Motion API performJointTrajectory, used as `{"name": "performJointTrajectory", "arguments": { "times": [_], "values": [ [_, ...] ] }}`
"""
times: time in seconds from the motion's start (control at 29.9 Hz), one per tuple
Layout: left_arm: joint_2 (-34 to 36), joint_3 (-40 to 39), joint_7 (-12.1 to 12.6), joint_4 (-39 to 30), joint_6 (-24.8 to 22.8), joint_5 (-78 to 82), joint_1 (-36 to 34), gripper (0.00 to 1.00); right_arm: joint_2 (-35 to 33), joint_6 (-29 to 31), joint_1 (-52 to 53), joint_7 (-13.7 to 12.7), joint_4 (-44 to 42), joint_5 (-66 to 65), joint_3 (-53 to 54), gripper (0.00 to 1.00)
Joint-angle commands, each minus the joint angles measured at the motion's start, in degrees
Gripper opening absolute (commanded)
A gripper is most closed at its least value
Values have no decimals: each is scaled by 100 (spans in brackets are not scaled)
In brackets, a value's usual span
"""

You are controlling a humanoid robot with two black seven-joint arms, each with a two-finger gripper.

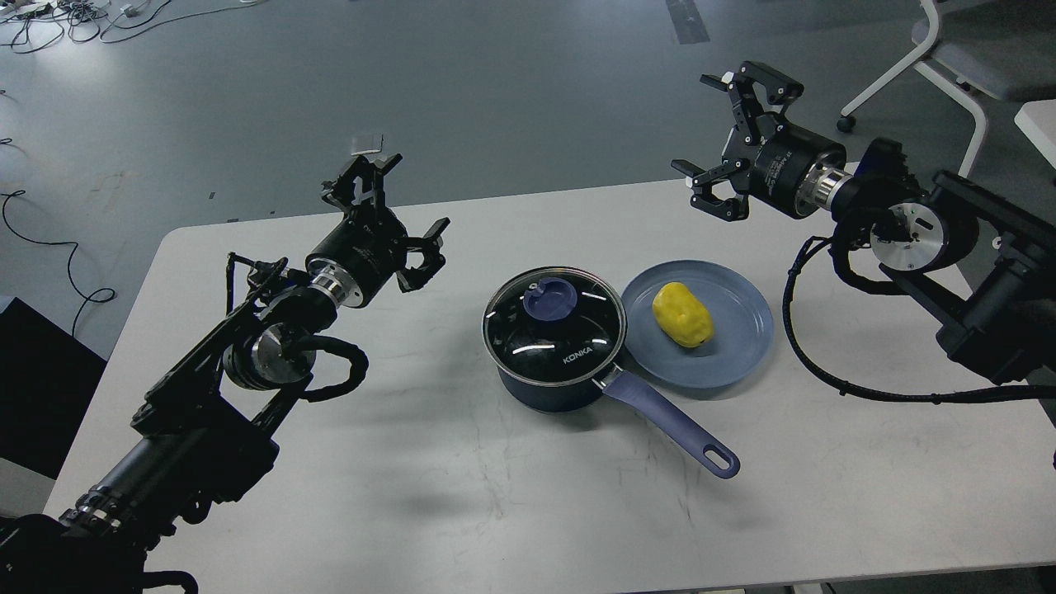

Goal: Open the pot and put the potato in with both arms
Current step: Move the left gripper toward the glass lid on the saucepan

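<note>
A dark blue pot (554, 373) stands mid-table with its glass lid (554, 327) on and a blue knob (551, 299) on top. Its long handle (670, 424) points toward the front right. A yellow potato (683, 314) lies on a blue plate (742, 346) right of the pot. My left gripper (394, 213) is open and empty, held above the table left of the pot. My right gripper (729, 134) is open and empty, raised above the table's far edge behind the plate.
The white table (462, 495) carries only the pot and plate. A white chair (957, 58) stands on the floor at the back right. Cables (49, 247) lie on the floor at the left.
</note>
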Motion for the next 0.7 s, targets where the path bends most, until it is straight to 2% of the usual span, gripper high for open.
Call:
{"name": "performJointTrajectory", "arguments": {
  "times": [0.0, 0.03, 0.1, 0.17, 0.2, 0.27, 0.37, 0.57, 0.67],
  "values": [
    [-4, -11, -117, 54, -14, 22, 23, 98, 19, 32, -5, 33, -2, -2, -64, 100],
    [-4, -2, -196, 54, -4, 75, 14, 98, 19, 32, -5, 33, -2, -11, -64, 100],
    [57, 59, -722, -51, -4, 145, -12, 98, 19, 41, -5, 51, -2, -28, -73, 100],
    [58, 86, -1013, -86, 39, 408, -38, 98, 2, 41, -13, 51, -10, -29, -116, 100],
    [75, 86, -1258, -112, 188, 914, -73, 98, -7, 41, -31, 60, -10, -29, -186, 100],
    [171, 77, -1523, -226, 652, 2027, -108, 98, -25, 41, -48, 60, -37, -37, -266, 100],
    [522, 121, -1603, -769, 1504, 4224, -118, 98, -77, 50, -145, 69, -133, -29, -222, 100],
    [1102, 332, -1604, -1307, 2402, 7365, -144, 98, -104, 41, -145, 77, -634, -20, -108, 100],
    [1348, 428, -1612, -1491, 2553, 8114, -188, 98, -104, 41, -163, 69, -652, -20, -108, 100]
  ]
}}
